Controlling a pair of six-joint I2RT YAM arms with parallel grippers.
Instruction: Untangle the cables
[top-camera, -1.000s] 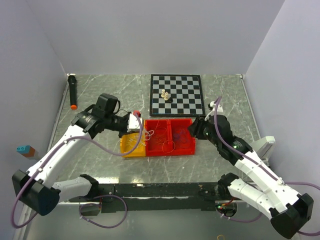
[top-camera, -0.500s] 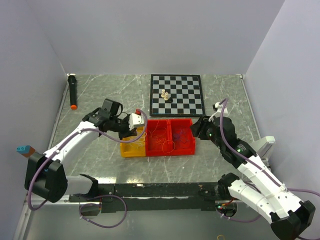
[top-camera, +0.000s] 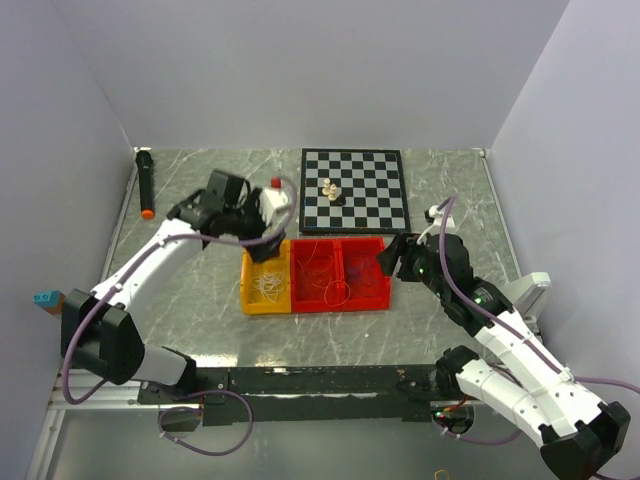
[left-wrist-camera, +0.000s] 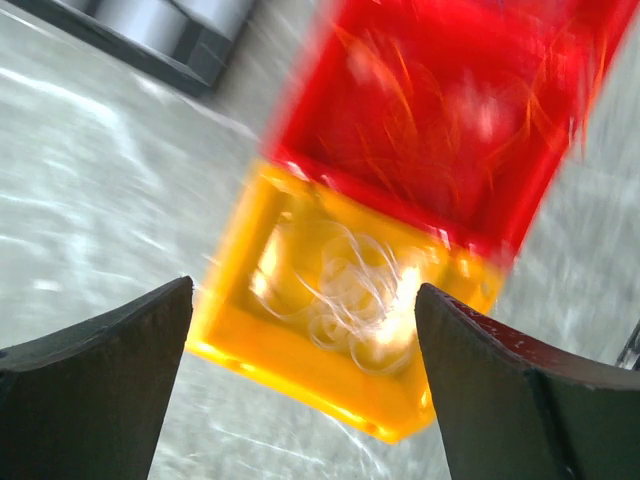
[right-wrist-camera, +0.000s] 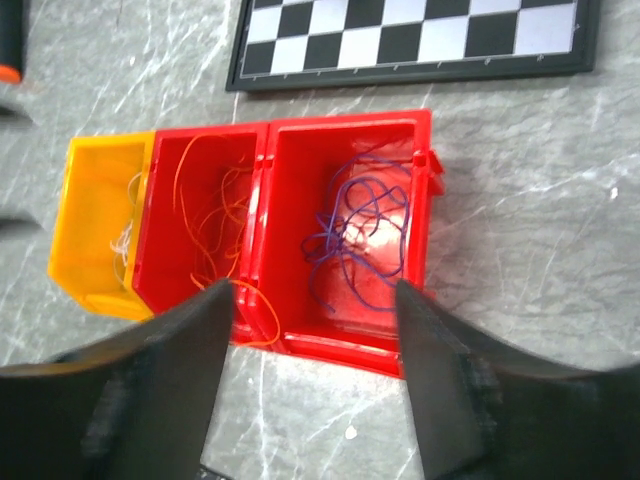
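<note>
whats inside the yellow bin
A loose tangle of thin white cables lies in the yellow bin. The left wrist view is blurred, so separate strands can't be counted, and the floor beneath the tangle is covered.

Two red bins (top-camera: 340, 304), one yellow bin (top-camera: 264, 307), one chessboard (top-camera: 372, 190)

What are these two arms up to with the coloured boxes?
Two robot arms are working on untangling cables. Three bins sit side by side on the table. The yellow bin holds pale cables, the middle red bin holds orange cables, and the right red bin holds purple cables. The left pincer hangs open and empty over the yellow bin. The right pincer, also open and empty, hovers over the red bins. Neither holds anything right now.
</note>
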